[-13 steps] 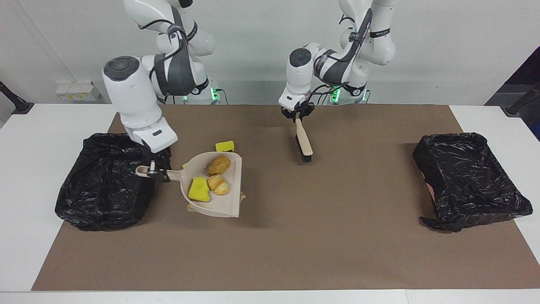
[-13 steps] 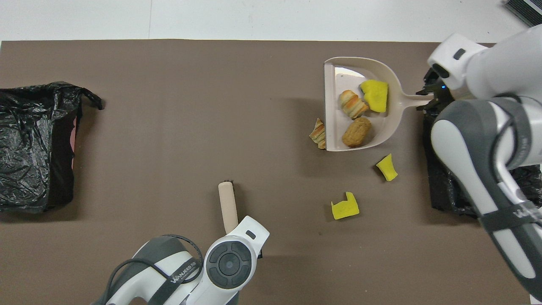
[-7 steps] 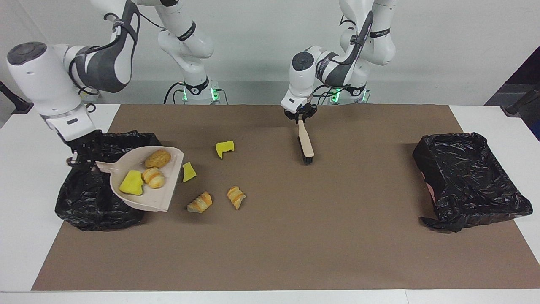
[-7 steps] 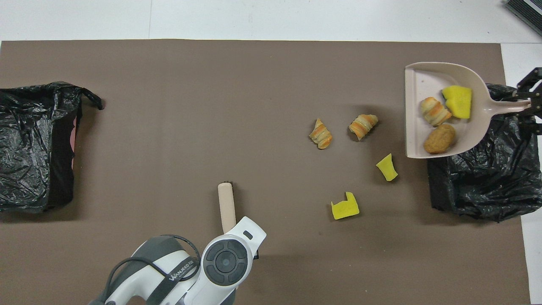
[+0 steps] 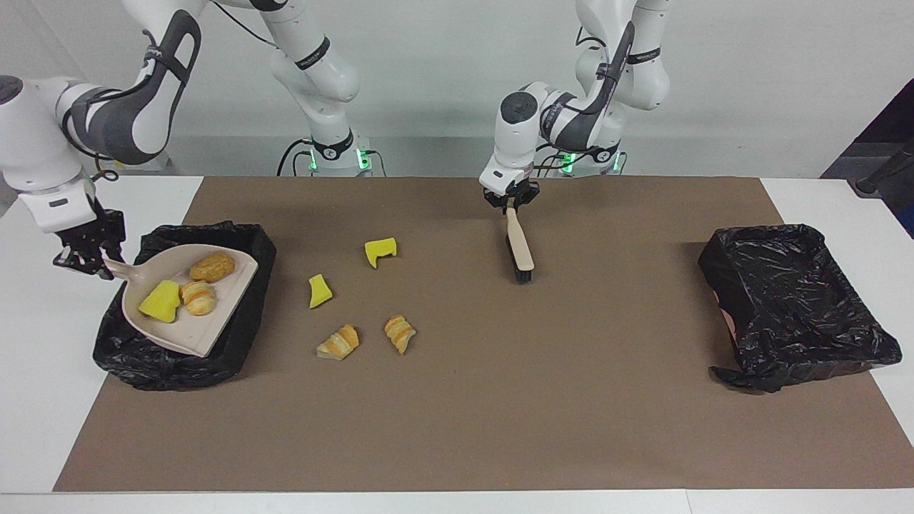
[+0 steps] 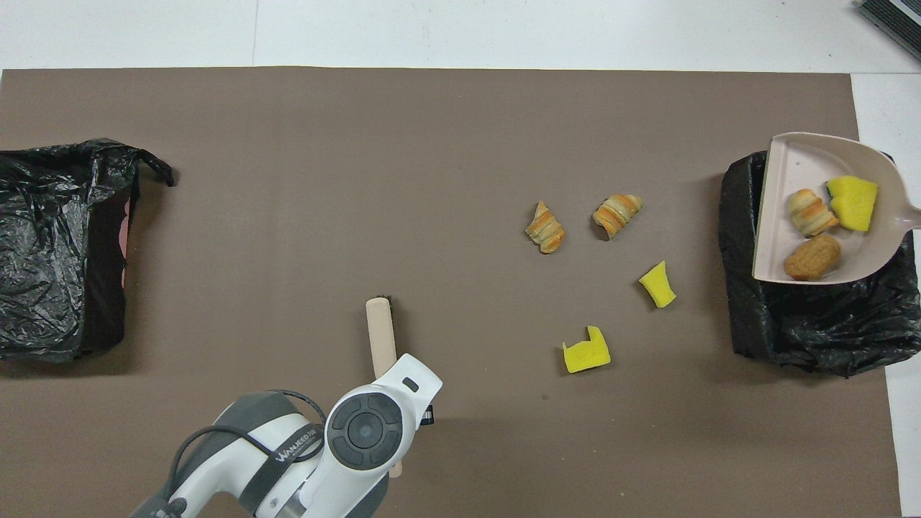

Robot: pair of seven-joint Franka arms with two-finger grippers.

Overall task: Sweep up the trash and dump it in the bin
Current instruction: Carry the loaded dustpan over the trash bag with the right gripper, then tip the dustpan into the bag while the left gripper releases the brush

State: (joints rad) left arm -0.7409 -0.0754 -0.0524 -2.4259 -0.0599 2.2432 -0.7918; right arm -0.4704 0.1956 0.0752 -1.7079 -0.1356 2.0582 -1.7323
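The right gripper [image 5: 87,258] was clamped on the handle of the dustpan [image 5: 187,303], holding it over the black-lined bin [image 5: 246,335] at the right arm's end of the table. Three scraps rode in the pan: a yellow sponge chunk [image 5: 160,301], a striped croissant piece [image 5: 198,298] and a brown bread lump [image 5: 212,266]. Four more lay on the brown mat [image 5: 457,414], between that bin and the brush: two yellow sponge bits [image 5: 320,290] [image 5: 380,249] and two croissant pieces [image 5: 339,342] [image 5: 399,333]. All looked light and soft, likely to roll or bounce when pushed, so sweeping from their sides into the pan's wide lip seemed better than pinching them. The left gripper [image 5: 509,202] was closed around the handle of the brush [image 5: 520,250], whose bristles appeared to rest on the mat, though contact was hard to confirm. A second lined bin [image 5: 792,303] sat at the left arm's end.
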